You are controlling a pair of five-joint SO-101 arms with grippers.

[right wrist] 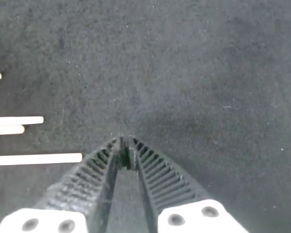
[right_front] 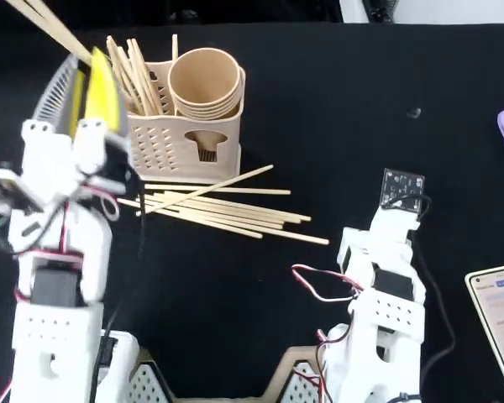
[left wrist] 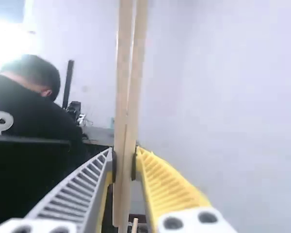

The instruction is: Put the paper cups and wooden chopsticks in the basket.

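The left jaws pinched a pair of chopsticks high beside the basket, which already held the paper cups. I'd guess tipping them in came next. Loose chopsticks lay on the desk, and the right jaws rested pressed together.

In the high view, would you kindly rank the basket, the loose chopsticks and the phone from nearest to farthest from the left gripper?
From the left gripper:
1. Basket, just beside it.
2. Loose chopsticks, on the table in front of the basket.
3. Phone, at the far right edge.
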